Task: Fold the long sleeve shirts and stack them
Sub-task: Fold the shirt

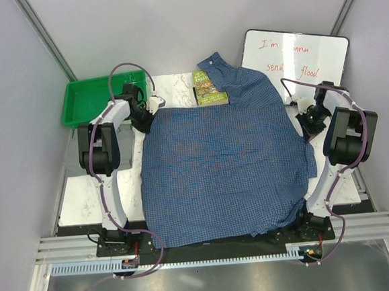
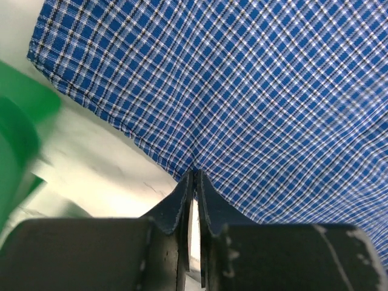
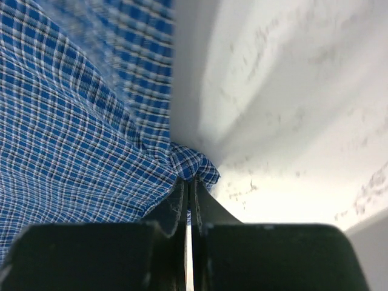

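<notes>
One long sleeve shirt, blue with a fine check [image 1: 223, 170], lies spread wide over the table, one sleeve [image 1: 216, 63] pointing to the far side. My left gripper [image 1: 147, 121] is at the shirt's far left edge and is shut on the cloth. The left wrist view shows its tips [image 2: 195, 174] pinching the hem of the shirt [image 2: 273, 91]. My right gripper [image 1: 305, 124] is at the right edge. Its tips [image 3: 190, 180] are shut on a small bunched fold [image 3: 195, 162] of the shirt [image 3: 60, 133].
A green tray [image 1: 96, 99] stands at the far left, close to the left arm. A small green printed box [image 1: 209, 89] lies beside the far sleeve. A whiteboard [image 1: 299, 60] leans at the far right. The shirt's near side hangs over the table's front edge.
</notes>
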Tool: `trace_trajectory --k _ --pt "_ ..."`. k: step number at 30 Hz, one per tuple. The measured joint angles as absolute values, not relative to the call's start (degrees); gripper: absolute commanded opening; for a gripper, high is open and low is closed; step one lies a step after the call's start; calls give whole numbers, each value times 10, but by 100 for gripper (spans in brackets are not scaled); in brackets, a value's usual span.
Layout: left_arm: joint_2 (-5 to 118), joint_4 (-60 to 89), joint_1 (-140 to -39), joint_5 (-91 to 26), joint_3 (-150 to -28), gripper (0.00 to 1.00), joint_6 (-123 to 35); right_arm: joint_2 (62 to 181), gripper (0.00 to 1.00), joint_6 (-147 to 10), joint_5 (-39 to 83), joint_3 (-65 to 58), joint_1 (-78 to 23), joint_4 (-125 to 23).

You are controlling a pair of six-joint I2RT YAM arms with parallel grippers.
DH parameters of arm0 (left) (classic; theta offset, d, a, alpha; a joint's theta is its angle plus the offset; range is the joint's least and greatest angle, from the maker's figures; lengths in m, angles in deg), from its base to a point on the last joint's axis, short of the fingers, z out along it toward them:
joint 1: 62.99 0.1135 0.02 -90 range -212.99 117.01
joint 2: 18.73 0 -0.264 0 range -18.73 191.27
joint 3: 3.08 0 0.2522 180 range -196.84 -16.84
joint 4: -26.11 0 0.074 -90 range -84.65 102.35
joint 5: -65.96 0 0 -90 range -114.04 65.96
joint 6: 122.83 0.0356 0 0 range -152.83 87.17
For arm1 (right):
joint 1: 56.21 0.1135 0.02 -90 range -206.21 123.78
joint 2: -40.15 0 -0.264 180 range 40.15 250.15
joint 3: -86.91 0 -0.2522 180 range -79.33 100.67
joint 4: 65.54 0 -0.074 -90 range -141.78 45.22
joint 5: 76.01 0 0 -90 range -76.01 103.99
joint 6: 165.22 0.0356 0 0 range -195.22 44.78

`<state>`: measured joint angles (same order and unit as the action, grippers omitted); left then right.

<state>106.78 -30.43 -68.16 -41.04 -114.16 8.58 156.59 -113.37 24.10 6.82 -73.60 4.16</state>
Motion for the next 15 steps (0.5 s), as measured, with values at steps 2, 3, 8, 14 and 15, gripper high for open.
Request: trace_trajectory --k 2,3,8,14,15 --pt "1055 -305 -681 -406 -1122 14 86 1556 12 -1133 233 57 -745 44" --pt "1050 -305 -681 -406 -1114 16 86 1554 33 -1133 232 54 -746 46" --pt "1042 -312 -681 -410 -1105 33 80 1557 57 -1127 248 77 -745 76" --pt "1042 -337 -678 -444 -1118 47 70 1566 57 -1112 329 210 -746 106" --pt "1042 -345 -677 -453 -1128 48 68 1566 54 -1100 351 236 -746 104"
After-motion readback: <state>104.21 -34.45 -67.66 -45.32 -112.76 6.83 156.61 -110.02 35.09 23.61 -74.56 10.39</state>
